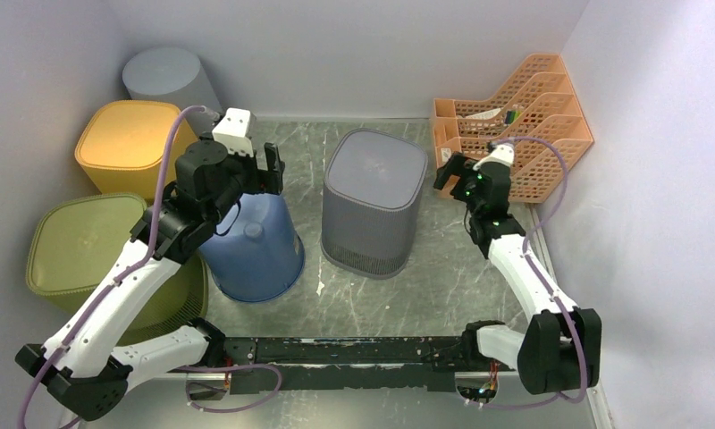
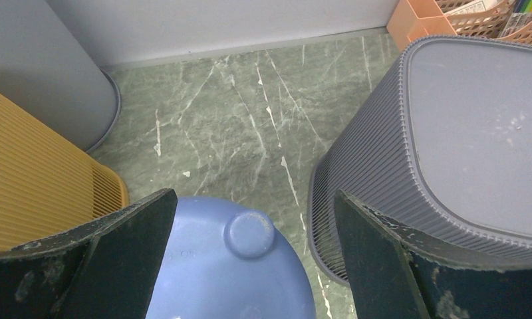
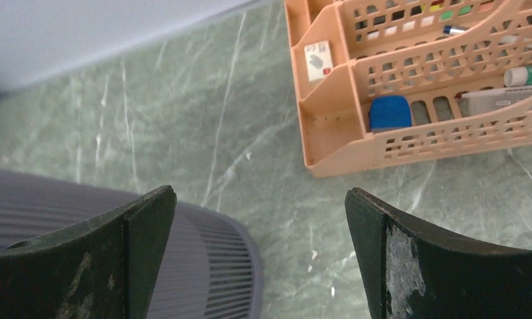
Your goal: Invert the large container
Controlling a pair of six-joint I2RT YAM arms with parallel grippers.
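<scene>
The large grey ribbed container stands mid-table with its closed base facing up; it also shows in the left wrist view and the right wrist view. A blue bin stands to its left, also base up, with a round nub on top. My left gripper is open and empty just above the blue bin's top, its jaws higher than the nub. My right gripper is open and empty beside the grey container's right wall, not touching it.
A yellow bin, an olive bin and a grey round bin crowd the left side. An orange file tray holding small items stands at the back right. Walls enclose the table on three sides.
</scene>
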